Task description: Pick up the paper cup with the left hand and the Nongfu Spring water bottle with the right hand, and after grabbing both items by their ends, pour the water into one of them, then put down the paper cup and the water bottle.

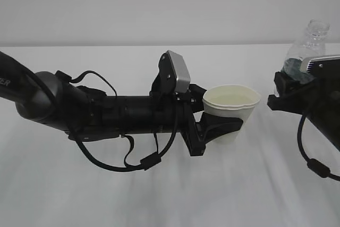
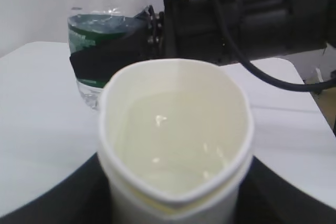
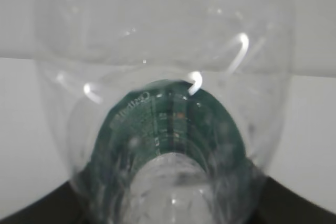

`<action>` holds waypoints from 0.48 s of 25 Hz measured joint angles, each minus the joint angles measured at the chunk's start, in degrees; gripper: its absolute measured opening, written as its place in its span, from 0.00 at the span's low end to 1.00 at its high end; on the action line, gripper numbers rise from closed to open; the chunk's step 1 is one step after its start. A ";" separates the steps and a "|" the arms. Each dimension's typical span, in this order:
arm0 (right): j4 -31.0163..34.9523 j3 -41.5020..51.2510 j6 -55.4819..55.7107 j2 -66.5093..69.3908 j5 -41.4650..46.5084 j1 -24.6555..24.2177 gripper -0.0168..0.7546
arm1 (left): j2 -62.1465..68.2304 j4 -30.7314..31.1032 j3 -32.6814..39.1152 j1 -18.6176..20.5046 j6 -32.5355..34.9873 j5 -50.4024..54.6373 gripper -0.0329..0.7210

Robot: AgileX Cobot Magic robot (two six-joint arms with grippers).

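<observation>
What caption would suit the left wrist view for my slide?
Paper cup holding water, squeezed in the left hand; behind it, the right hand grips the upright Nongfu Spring water bottle.

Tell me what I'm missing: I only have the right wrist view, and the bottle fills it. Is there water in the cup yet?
Observer: Yes. The left wrist view shows clear water pooled in the paper cup, below the rim.
Operator: Is the cup gripped?
Observer: Yes, the left gripper clamps its sides; the rim is squeezed out of round.
Operator: And the bottle, upright or tipped?
Observer: In the exterior view the bottle stands about upright in the right gripper, its open neck on top, to the right of the cup and apart from it.
</observation>
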 joint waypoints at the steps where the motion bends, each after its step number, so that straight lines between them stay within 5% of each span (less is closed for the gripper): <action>1: 0.00 -0.66 0.43 0.96 -0.08 0.00 0.49 | 0.00 0.00 0.00 0.00 0.00 0.12 0.60; 12: 0.00 -6.81 1.33 9.71 -0.08 0.00 0.49 | 0.00 0.10 0.00 0.00 0.00 0.83 0.60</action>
